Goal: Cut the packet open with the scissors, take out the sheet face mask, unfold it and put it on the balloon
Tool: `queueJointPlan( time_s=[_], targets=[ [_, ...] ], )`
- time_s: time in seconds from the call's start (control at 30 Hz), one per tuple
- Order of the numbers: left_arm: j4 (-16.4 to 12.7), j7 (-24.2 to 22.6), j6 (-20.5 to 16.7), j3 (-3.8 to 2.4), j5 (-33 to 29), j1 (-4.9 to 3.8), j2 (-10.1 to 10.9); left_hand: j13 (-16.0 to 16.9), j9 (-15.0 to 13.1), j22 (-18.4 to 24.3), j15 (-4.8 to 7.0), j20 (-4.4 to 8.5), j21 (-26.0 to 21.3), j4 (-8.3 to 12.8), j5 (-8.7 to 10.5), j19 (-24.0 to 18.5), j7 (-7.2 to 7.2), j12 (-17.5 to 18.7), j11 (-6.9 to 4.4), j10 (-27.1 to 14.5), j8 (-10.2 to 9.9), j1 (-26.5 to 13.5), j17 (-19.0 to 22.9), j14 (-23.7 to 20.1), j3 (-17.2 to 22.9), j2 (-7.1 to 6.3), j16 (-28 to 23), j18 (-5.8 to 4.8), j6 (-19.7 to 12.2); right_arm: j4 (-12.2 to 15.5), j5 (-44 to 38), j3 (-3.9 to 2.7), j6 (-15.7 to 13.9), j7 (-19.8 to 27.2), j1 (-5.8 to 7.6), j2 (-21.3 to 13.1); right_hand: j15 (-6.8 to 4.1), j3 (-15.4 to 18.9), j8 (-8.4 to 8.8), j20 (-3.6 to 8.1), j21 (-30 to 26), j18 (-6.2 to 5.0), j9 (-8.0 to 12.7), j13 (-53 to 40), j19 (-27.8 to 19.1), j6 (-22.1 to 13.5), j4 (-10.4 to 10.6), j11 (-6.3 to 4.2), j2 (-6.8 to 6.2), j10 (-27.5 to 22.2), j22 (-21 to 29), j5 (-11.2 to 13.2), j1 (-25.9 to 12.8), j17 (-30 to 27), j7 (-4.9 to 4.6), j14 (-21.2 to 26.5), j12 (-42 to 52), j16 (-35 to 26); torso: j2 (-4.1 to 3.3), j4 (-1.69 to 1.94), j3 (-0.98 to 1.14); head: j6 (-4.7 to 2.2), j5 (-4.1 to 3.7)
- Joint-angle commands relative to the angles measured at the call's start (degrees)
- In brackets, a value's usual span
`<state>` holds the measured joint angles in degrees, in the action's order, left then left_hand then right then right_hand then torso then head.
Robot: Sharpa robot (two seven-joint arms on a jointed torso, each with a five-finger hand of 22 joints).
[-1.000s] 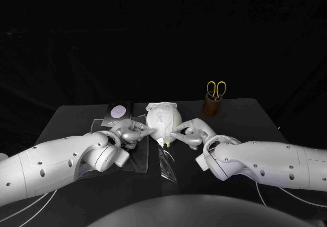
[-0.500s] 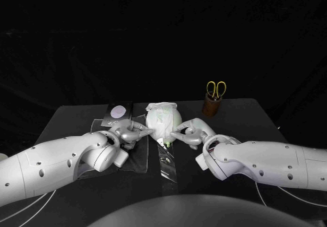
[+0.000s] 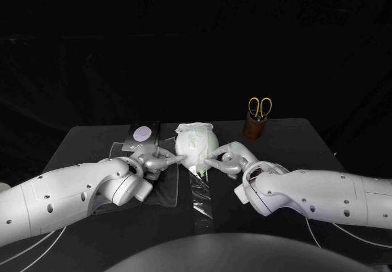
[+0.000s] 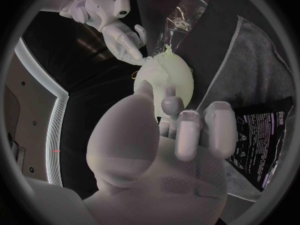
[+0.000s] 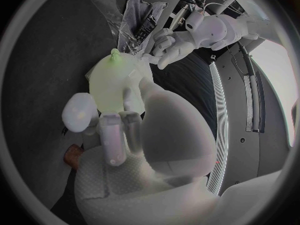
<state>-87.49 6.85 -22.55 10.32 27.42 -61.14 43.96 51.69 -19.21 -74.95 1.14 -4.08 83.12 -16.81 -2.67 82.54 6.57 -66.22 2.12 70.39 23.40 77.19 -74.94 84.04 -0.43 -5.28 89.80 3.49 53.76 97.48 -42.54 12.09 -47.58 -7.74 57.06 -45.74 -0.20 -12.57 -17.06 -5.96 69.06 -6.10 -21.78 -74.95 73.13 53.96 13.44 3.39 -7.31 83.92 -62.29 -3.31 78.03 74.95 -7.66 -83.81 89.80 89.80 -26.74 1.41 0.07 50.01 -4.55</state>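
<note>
A pale green balloon (image 3: 196, 150) lies mid-table, its knot towards me, with the white sheet mask (image 3: 192, 130) bunched over its far end. My left hand (image 3: 155, 158) is at its left side, fingertips touching it; whether it grips is unclear. My right hand (image 3: 227, 158) touches the balloon's lower right side with its fingertips. The left wrist view shows the balloon (image 4: 165, 77) past my left hand (image 4: 175, 130), with the right hand (image 4: 125, 37) touching near the knot. The dark packet (image 3: 143, 134) lies behind the left hand. The yellow-handled scissors (image 3: 260, 106) stand in a brown holder (image 3: 254, 128).
A clear film strip (image 3: 199, 195) lies on the table in front of the balloon. A dark cloth (image 3: 163, 190) is spread under my left arm. The black table (image 3: 294, 144) ends just behind the holder.
My left hand has drawn slightly back and to the left along the balloon's side. The right hand and the balloon have barely moved.
</note>
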Motion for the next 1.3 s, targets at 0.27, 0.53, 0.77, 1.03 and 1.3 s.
queueJointPlan(
  time_s=[0.27,0.53,0.77,1.03,1.3],
  targets=[
    [0.1,2.3,-0.8,-0.07,1.6,-0.02,-0.5,0.3,0.1,-3.9,0.53,0.31,0.4,0.3,-0.05,0.5,-0.09,-0.2,-0.12,0.5,0.1,-2.0,-15.1,6.0,-2.1,0.73,0.2,-0.73,0.4,0.0,-1.6,0.0,0.3,-0.6,-0.06,0.2,-0.34,0.4,-0.16,0.19,0.0,-0.12,0.0,-15.1,-0.2,0.5,0.0,-0.31,0.12,6.1,0.2,0.4,-0.1,15.0,0.07,-6.2,0.2,0.2,-0.02,-0.11,0.01,-0.01,0.07],
    [0.7,2.2,-1.5,-0.08,1.5,-0.01,-1.3,-0.1,0.4,-3.9,0.51,0.36,0.4,0.7,-0.06,0.5,0.08,0.3,-0.03,0.0,-0.2,2.0,-15.1,6.0,-2.7,1.11,0.2,-0.74,-0.2,0.0,-1.6,0.0,0.5,-0.6,-0.06,0.1,-0.34,0.4,-0.16,0.19,0.0,-0.12,0.0,-15.1,-0.2,0.5,0.0,-0.31,0.12,6.1,0.2,0.4,-0.1,15.0,0.07,-6.2,0.2,0.2,-0.06,-0.1,-0.02,-0.01,0.01],
    [0.9,0.8,-2.9,-0.09,0.7,0.02,-1.7,-0.1,0.9,-3.9,0.1,0.09,0.4,0.6,-0.06,0.5,0.74,0.4,0.49,-0.1,-1.1,3.9,-15.1,6.0,-3.8,1.2,0.2,-0.76,-1.9,0.1,-1.6,-0.01,0.6,-0.6,-0.06,0.1,-0.36,0.5,-0.1,0.22,-0.1,-0.13,0.1,-15.1,-0.3,0.5,0.0,-0.32,0.07,6.1,0.2,0.4,-0.1,15.0,0.07,-6.2,0.2,0.2,-0.01,-0.02,0.0,-0.01,-0.59],
    [1.0,-0.4,-1.8,-0.09,-1.0,0.03,-2.0,1.3,0.8,-4.3,0.21,0.01,0.6,0.7,-0.08,0.8,0.4,-0.6,0.21,1.2,-0.4,6.1,-15.1,6.0,-3.7,2.78,0.2,-0.83,-0.4,-0.1,-1.6,-0.01,0.8,-0.7,-0.06,0.2,-0.36,0.5,-0.1,0.22,-0.1,-0.13,0.1,-15.1,-0.3,0.5,0.0,-0.32,0.07,6.1,0.2,0.4,-0.1,15.0,0.07,-6.2,0.2,0.2,0.0,0.02,0.0,-0.01,-0.7],
    [1.0,-1.3,-0.6,-0.09,-2.5,0.03,-2.3,2.3,0.8,-5.2,1.0,0.57,1.2,1.0,-0.09,1.3,-0.72,-0.9,-0.8,2.5,0.2,8.9,-15.1,6.0,-2.8,5.56,0.2,-1.04,2.0,-0.1,-1.6,-0.01,0.7,-1.0,-0.06,0.1,-0.38,0.6,-0.03,0.25,-0.2,-0.16,0.1,-15.1,-0.4,0.5,0.1,-0.33,0.2,6.1,0.4,0.3,-0.2,15.0,0.08,-6.2,0.2,0.2,-0.02,-0.13,-0.02,-0.01,-0.57]
  ],
)
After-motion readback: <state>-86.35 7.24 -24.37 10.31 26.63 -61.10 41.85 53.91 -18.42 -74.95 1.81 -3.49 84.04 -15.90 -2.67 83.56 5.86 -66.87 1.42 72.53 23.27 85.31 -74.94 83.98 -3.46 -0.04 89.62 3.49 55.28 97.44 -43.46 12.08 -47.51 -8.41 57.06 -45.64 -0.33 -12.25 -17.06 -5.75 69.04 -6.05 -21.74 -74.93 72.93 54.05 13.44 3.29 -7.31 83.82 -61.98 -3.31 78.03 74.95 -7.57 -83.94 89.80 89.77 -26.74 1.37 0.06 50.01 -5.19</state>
